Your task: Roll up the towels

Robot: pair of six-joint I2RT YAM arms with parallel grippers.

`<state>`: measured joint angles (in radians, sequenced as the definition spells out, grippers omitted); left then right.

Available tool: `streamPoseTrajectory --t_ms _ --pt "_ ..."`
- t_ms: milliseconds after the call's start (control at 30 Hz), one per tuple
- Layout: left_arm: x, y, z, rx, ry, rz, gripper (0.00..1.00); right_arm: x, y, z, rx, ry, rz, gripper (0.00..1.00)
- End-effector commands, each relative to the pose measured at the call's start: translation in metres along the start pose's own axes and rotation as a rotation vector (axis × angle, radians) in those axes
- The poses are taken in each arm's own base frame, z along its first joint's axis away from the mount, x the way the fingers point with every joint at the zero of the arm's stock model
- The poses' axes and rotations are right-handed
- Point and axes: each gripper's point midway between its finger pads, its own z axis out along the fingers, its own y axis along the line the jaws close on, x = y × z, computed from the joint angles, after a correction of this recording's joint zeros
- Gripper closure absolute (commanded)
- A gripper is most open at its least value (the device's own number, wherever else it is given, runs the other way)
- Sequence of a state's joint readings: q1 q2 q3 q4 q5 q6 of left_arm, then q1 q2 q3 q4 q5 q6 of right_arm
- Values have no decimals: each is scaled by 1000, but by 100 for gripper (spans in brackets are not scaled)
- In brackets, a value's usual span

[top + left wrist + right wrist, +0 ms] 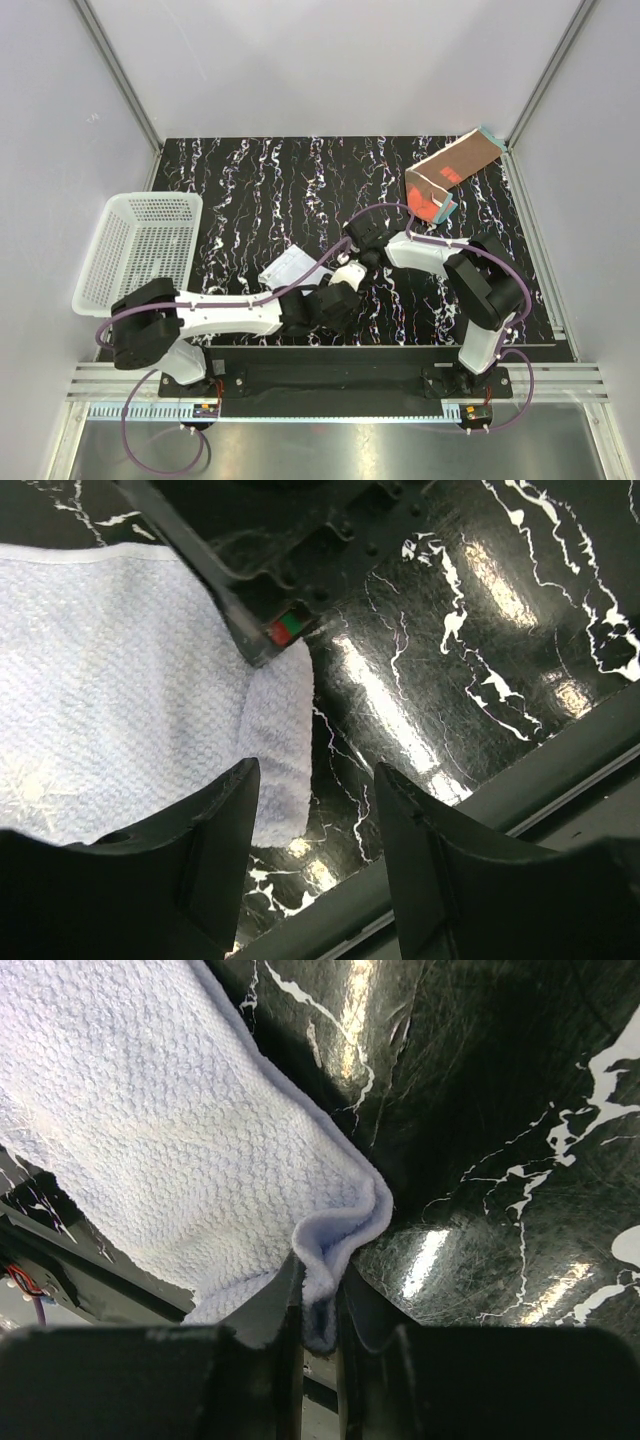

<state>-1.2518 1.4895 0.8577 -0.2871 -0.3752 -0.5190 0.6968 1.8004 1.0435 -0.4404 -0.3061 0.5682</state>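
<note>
The right gripper (320,1295) is clenched on a thin corner fold of the white towel (170,1130), and a sharp pull could slip it free. The left gripper (318,800) is released, with the towel's doubled edge just ahead of it. The rust-brown towel (452,172) lies well beyond the right gripper.

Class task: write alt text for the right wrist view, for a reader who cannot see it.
The right gripper pinches a raised fold at the edge of a pale blue-white towel, its jaws closed on the cloth. The towel spreads up and to the left over a glossy black table veined with white.
</note>
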Motion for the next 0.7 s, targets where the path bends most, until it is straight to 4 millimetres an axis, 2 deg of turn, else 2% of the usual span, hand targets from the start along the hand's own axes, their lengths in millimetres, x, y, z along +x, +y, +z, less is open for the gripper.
streamPoseTrajectory --t_ms 0,167,400,500,667 --pt "-15 -6 8 -6 -65 19 46 -1 4 -1 1 15 -25 97" --pt "2 -3 20 -28 -26 26 46 -2 5 -2 0 13 -29 99" --pt "28 15 33 -133 38 6 49 -2 5 -1 -4 13 -33 99" --pt "37 16 36 -138 63 -7 50 -2 5 -1 -3 14 -37 100" --pt "49 30 35 -204 99 -39 52 -3 6 -4 -2 15 -46 100"
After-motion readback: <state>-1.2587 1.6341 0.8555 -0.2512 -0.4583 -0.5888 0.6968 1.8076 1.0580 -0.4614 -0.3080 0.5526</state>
